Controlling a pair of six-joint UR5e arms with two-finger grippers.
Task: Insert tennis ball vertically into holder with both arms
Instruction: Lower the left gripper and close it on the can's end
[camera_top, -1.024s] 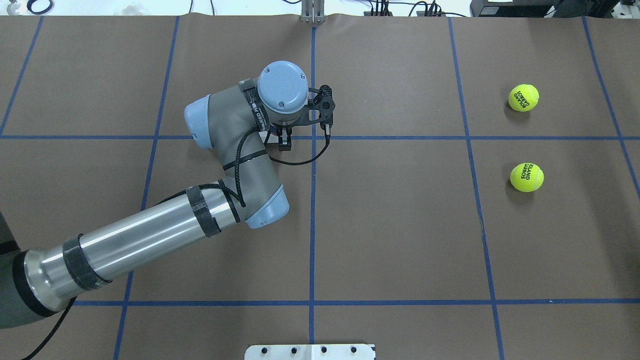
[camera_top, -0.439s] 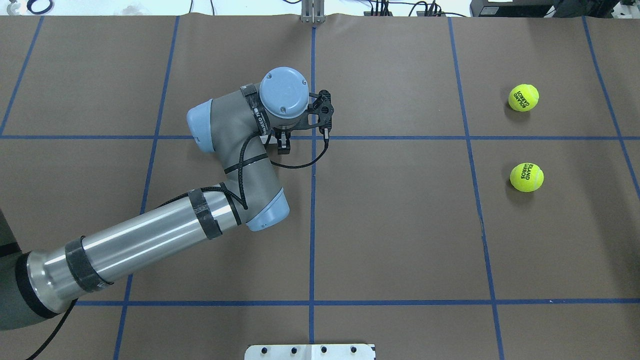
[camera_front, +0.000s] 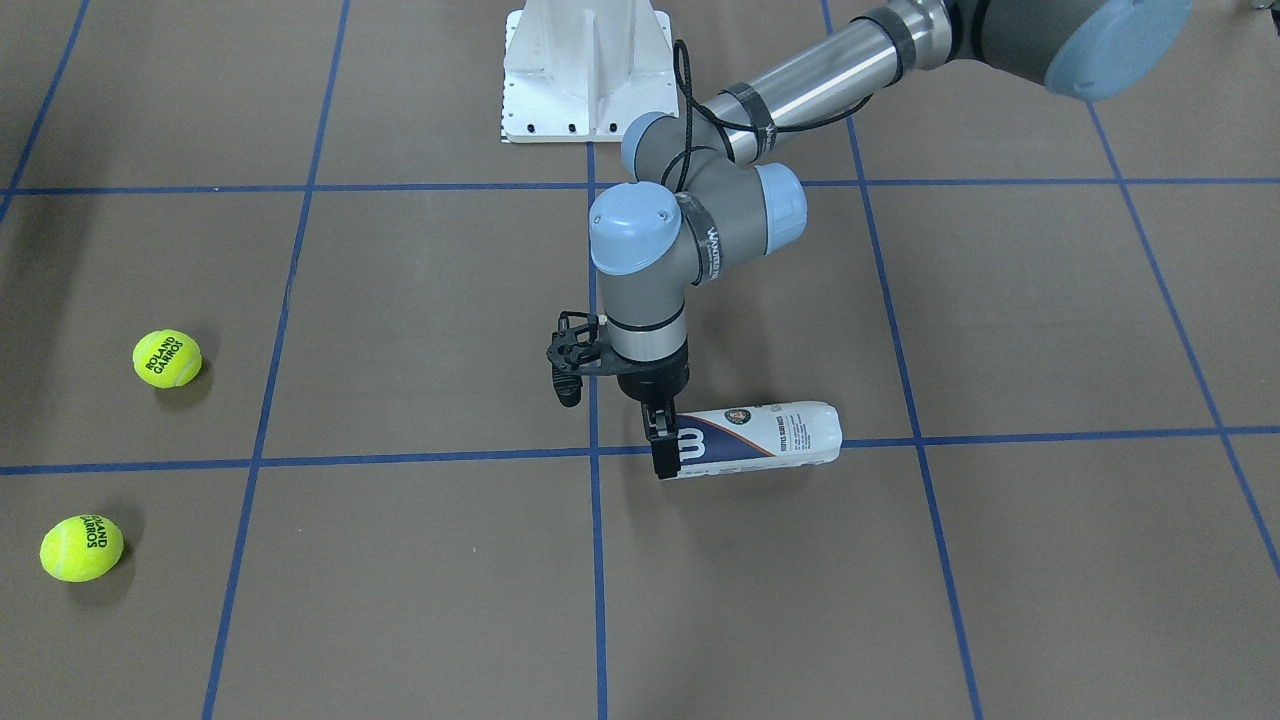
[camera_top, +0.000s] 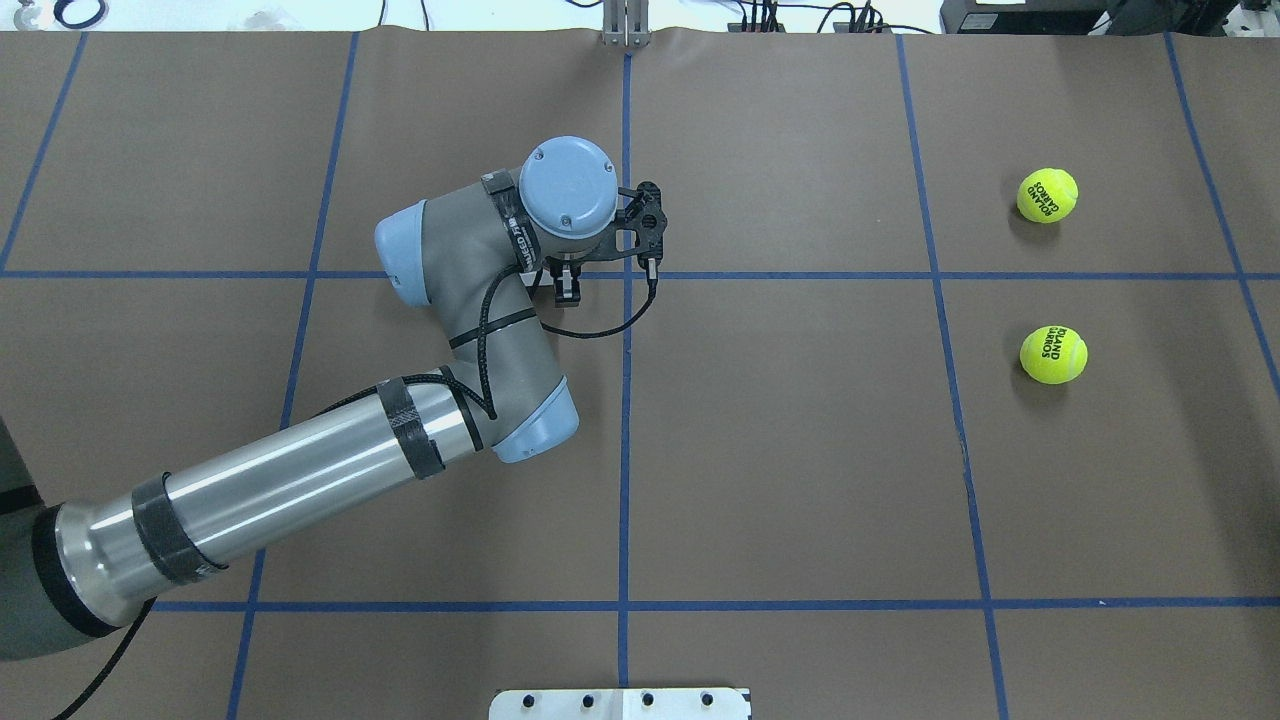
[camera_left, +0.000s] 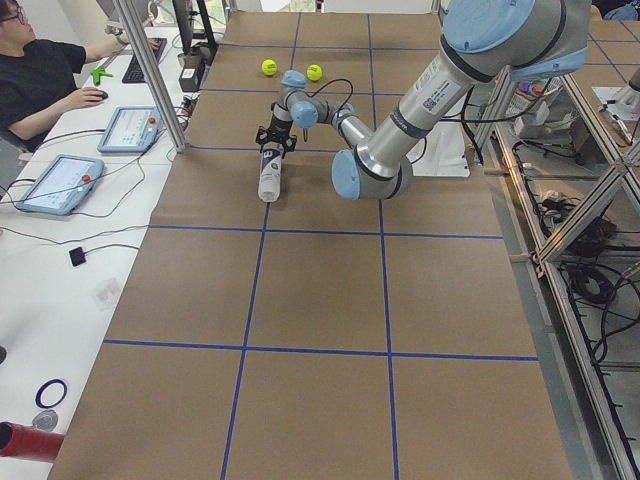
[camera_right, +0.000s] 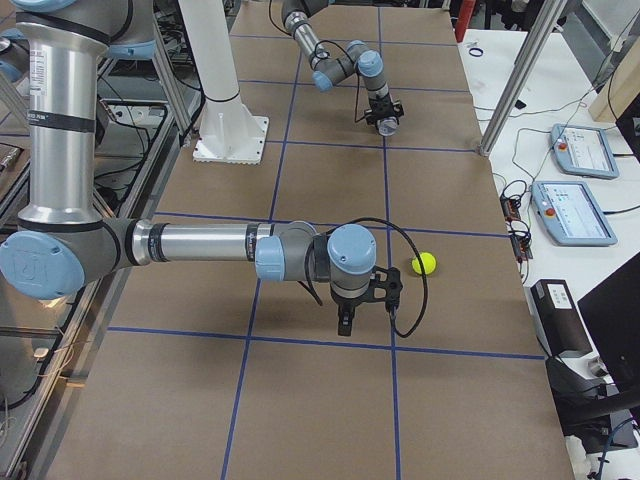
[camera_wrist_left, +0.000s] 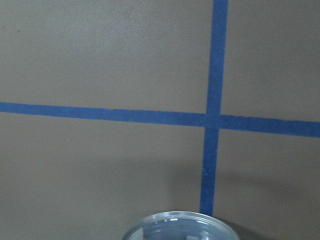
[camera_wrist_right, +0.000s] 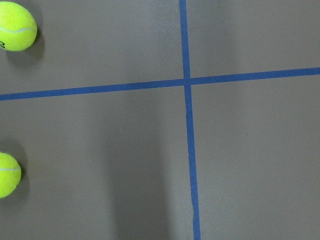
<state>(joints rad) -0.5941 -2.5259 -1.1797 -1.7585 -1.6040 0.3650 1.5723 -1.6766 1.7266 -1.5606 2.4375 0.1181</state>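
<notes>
clear tube lying flat on counter, left pincer astride its w end, cannot tell if clamped, right pincer pointing down near a ball, opening cannot tell

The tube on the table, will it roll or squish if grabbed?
Probably rolls: the holder is round and lies on its side. It looks like thin plastic, so likely light and slightly squashy. The left end effector is at one end, so it may tilt when lifted.
</notes>
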